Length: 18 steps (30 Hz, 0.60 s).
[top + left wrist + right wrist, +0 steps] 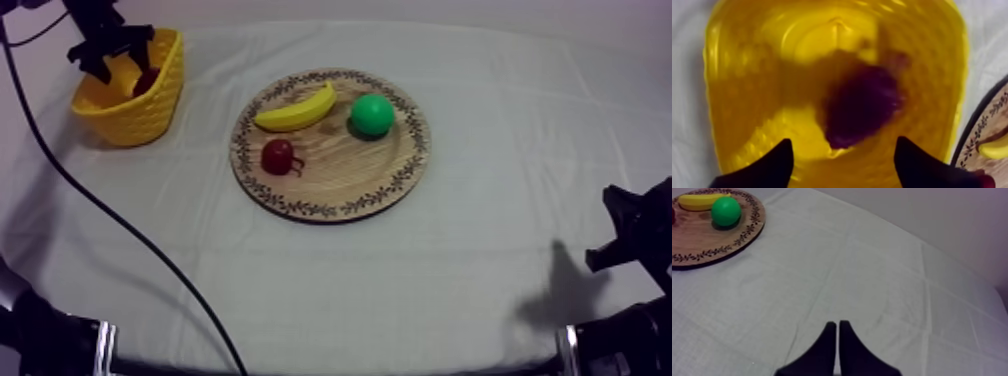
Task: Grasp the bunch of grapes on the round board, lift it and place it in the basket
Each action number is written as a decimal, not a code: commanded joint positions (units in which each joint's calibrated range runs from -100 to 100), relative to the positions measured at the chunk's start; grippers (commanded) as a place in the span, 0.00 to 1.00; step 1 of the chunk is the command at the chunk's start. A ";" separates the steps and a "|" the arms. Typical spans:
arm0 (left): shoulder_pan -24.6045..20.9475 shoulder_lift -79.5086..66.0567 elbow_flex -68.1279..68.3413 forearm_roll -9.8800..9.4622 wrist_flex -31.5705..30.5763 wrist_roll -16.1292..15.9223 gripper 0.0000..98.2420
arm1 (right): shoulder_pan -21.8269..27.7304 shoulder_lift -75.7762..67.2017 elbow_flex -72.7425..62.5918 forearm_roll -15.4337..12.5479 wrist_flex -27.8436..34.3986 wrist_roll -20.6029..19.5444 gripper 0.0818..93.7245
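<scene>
Two fingers of left gripper (pixel 842 150) are standing apart, gripping nothing, hanging over yellow basket (pixel 737 75) | bunch of grapes (pixel 862 105) is dropping into the basket beneath them, so release looks done | right gripper (pixel 838 325) is resting pressed together, well apart from wooden board (pixel 722 253), leaving the left arm room

Basket (pixel 150 112) at the table's (pixel 450 270) far left, grapes (pixel 862 107) inside it, left gripper (pixel 841 145) above them, board (pixel 340 185) in the middle to its right, on it banana (pixel 296 110) behind, green ball (pixel 372 115) right of banana, small red fruit (pixel 277 155) in front.
</scene>
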 commanded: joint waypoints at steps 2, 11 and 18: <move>-0.41 0.22 -0.18 0.27 0.07 0.47 0.89 | 0.00 0.00 0.00 -0.01 -0.02 0.01 0.00; -1.25 -7.16 7.43 0.36 -4.61 0.63 0.82 | 0.00 0.00 0.00 -0.01 -0.02 0.01 0.00; -1.22 -19.73 19.47 0.14 -11.52 0.71 0.73 | 0.00 0.00 0.00 -0.01 -0.02 0.01 0.00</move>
